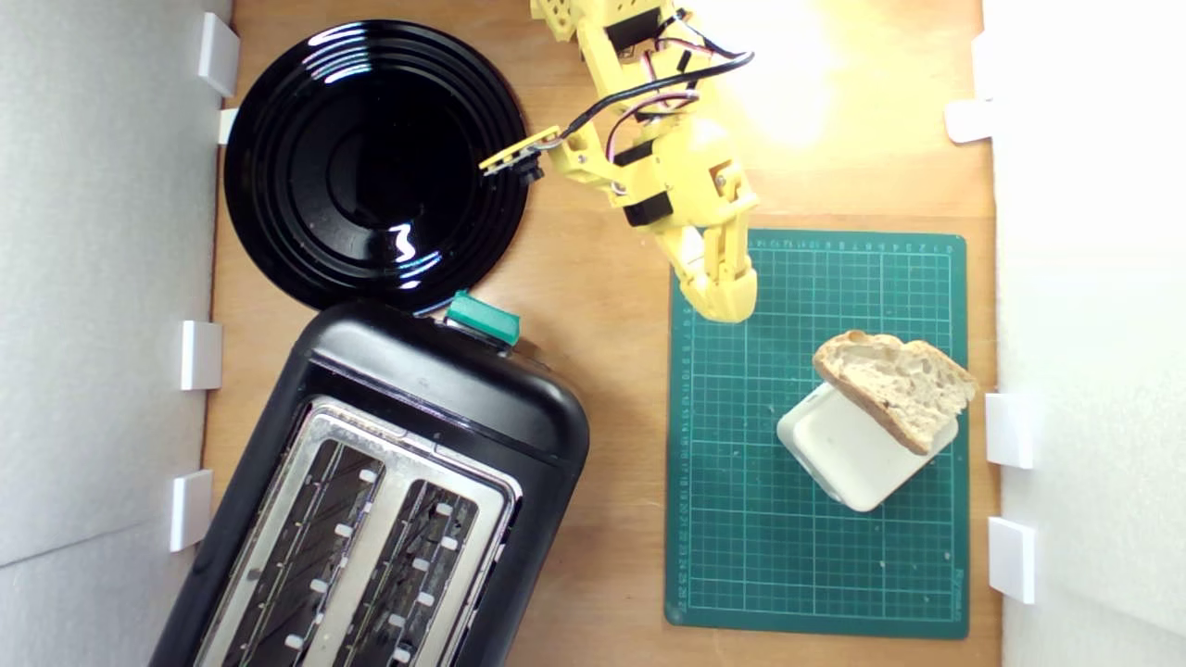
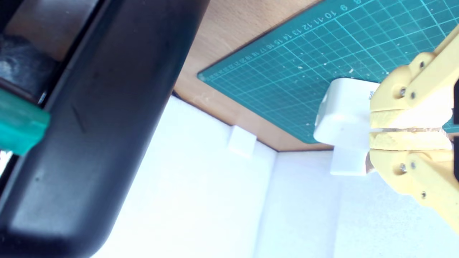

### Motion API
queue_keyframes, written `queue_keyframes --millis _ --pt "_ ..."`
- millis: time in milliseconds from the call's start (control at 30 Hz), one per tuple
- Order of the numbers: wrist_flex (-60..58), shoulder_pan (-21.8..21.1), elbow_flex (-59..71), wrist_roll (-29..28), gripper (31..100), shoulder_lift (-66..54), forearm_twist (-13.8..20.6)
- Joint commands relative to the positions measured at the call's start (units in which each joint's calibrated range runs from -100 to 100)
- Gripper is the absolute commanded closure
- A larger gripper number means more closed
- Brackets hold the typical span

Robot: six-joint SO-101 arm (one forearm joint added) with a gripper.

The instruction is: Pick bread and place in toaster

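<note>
The bread (image 1: 897, 384), a tan slice with a brown crust, rests tilted on a cream-white block (image 1: 857, 454) on the green cutting mat (image 1: 815, 556). My yellow gripper (image 1: 725, 301) hovers over the mat's upper corner on the exterior view's left, well apart from the bread. In the wrist view its fingers (image 2: 405, 119) are pressed together with nothing between them, and the white block (image 2: 342, 114) lies behind them; the bread is hidden there. The black toaster (image 1: 435, 398) with silver slots and a teal lever knob (image 1: 483, 318) stands at the exterior view's lower left.
A glossy black plate (image 1: 371, 162) lies at the exterior view's upper left, next to the toaster. White walls with small white brackets (image 1: 1010, 429) enclose the wooden table (image 1: 611, 389) on both sides. The toaster's black side (image 2: 107, 125) fills much of the wrist view.
</note>
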Motion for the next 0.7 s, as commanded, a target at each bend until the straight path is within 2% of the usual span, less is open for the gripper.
queue_keyframes --millis 0,167,400,533,567,667 --pt "-8.7 0.2 -0.5 0.1 99.1 6.6 2.3" --pt "-14.9 0.1 -0.6 1.8 98.2 13.2 4.8" --pt "-19.6 -0.6 -0.8 4.2 81.9 19.9 4.8" --pt "-19.7 -4.3 -2.0 9.7 76.6 21.7 3.9" --pt "-19.6 -5.1 -3.4 10.2 75.8 22.0 3.7" --pt "-19.6 -5.9 -7.0 8.8 75.6 24.4 -0.1"
